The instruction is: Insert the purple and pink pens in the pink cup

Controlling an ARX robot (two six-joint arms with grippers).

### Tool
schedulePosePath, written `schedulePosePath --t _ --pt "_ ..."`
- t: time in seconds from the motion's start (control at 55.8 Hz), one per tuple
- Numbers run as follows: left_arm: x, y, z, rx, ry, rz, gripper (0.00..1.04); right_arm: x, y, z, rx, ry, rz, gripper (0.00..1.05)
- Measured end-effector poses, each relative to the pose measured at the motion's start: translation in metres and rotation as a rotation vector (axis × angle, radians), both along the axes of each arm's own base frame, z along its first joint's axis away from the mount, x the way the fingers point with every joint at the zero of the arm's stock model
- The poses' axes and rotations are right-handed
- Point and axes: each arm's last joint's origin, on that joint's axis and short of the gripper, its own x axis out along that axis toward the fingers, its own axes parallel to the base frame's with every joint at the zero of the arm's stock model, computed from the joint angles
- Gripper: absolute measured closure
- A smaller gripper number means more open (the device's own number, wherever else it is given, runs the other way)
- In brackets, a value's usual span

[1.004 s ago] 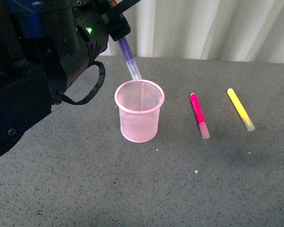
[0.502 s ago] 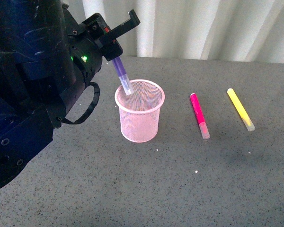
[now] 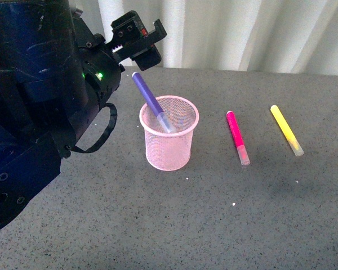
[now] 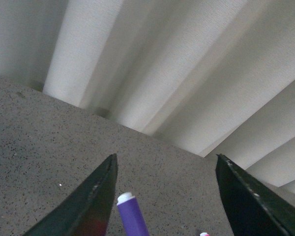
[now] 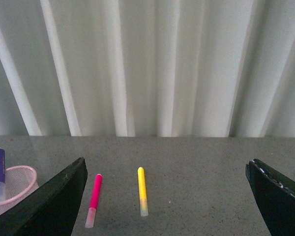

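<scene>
Left hand parted | front view: purple pen in pink cup

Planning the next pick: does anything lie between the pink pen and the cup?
Nothing visible. Only bare table separates the pink pen from the cup; the yellow pen lies on the pen's far side, away from the cup.
</scene>
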Motion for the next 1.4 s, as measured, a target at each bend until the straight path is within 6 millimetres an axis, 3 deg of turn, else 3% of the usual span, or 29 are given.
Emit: schedulePosePath --t 0.179,0.377,0.556,0.753,0.933,1.04,1.202,1.273,1.345,1.399 --pt "-0.002 0.004 -0.001 0.006 0.020 -0.016 0.06 0.000 0.000 0.000 0.000 0.000 0.000 0.07" --pt "-0.001 0.016 0.016 -0.010 -0.007 -0.013 0.07 0.000 0.000 0.000 0.000 0.000 0.000 0.07" --pt "-0.003 0.019 0.018 -0.003 0.009 -0.021 0.07 0.000 0.000 0.000 0.000 0.000 0.000 0.07" --pt "-0.015 0.026 0.028 0.024 0.137 -0.149 0.07 0.000 0.000 0.000 0.000 0.000 0.000 0.07" --pt "-0.043 0.064 0.065 0.039 0.207 -0.291 0.07 0.000 0.000 0.000 0.000 0.000 0.000 0.07" --pt "-0.071 0.107 0.095 0.036 0.224 -0.321 0.07 0.000 0.000 0.000 0.000 0.000 0.000 0.07" --pt "-0.111 0.159 0.120 0.055 0.212 -0.263 0.07 0.000 0.000 0.000 0.000 0.000 0.000 0.07" --pt "-0.126 0.177 0.117 0.061 0.223 -0.205 0.08 0.000 0.000 0.000 0.000 0.000 0.000 0.07" --pt "-0.140 0.186 0.096 0.307 0.055 0.055 0.26 0.000 0.000 0.000 0.000 0.000 0.000 0.07" --pt "-0.154 0.184 0.087 0.409 -0.018 0.115 0.38 0.000 0.000 0.000 0.000 0.000 0.000 0.07"
